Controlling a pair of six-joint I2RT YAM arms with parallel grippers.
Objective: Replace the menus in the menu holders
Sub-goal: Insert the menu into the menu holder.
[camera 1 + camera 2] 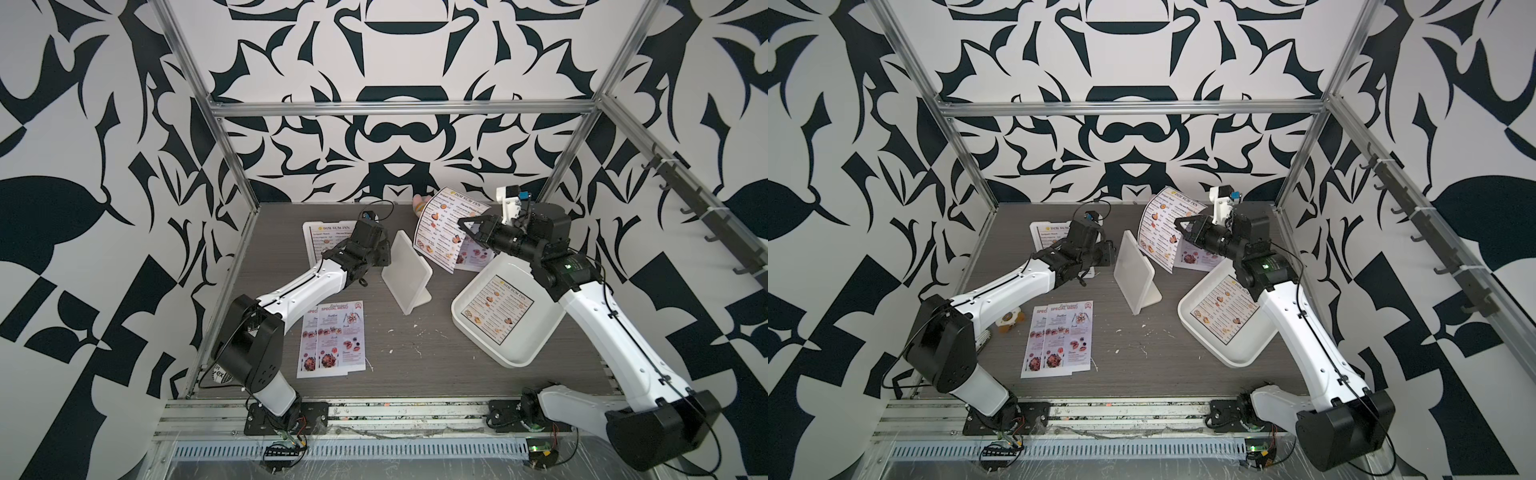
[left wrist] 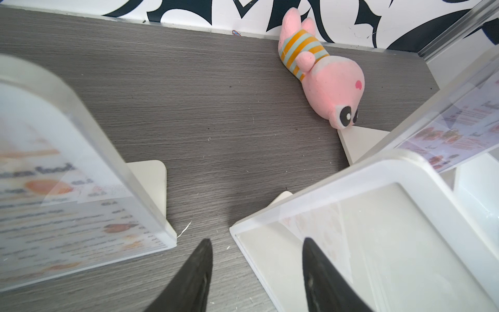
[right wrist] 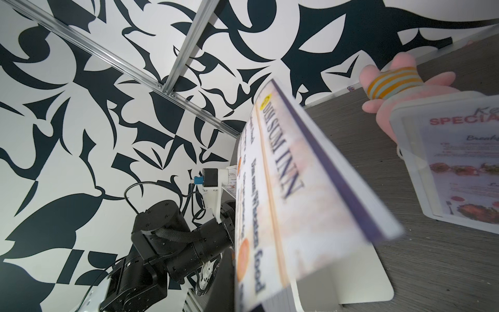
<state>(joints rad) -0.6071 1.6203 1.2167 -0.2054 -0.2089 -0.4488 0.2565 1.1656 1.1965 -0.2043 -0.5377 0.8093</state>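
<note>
Since the DIM SUM INN menu (image 1: 440,232), clenched near one edge in the right pincer (image 1: 467,226), curled beyond its tips, we judged it light, floppy, best pinched there; the left pincer (image 2: 256,240) stood released beside the empty menu holder (image 2: 378,229).

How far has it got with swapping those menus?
Done: the far-left holder shows a Dim Sum Inn menu, and two Special Menu sheets lie loose. In hand: the right end effector grips a Dim Sum Inn sheet. Left: the middle holder is empty; the right holder holds a Special Menu.
</note>
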